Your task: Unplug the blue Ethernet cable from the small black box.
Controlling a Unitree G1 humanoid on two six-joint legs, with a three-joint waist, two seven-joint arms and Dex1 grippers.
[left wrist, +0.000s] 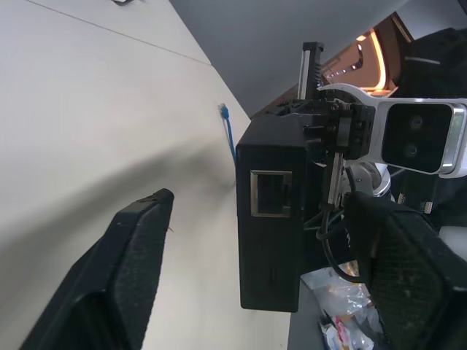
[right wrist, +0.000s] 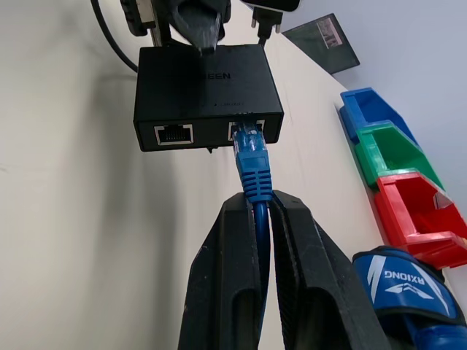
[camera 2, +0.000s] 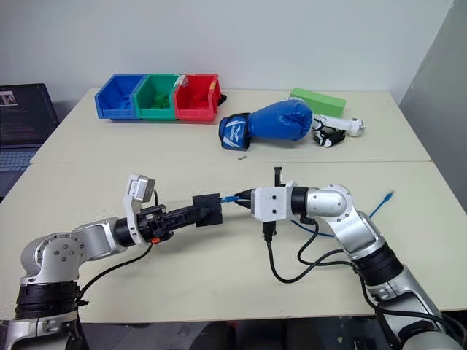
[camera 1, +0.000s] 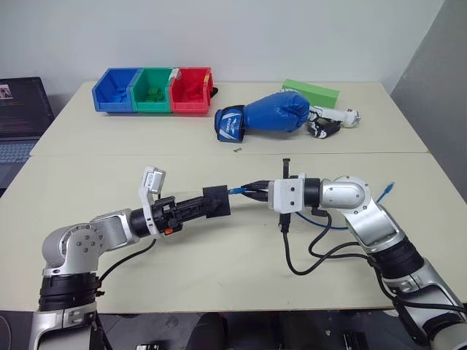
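We saw two pale tables [camera 1: 219,248] pushed together before a plain white wall [camera 1: 219,36], a laptop [camera 1: 18,117] at the left

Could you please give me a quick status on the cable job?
Right gripper shut on the blue Ethernet cable, plug at the port. Left gripper is closing on the small black box. Nothing in the way.

I'm seeing silver jointed arms, white wrist housings, black ribbed cuffs, black textured fingers [left wrist: 131,284], looping black cables.
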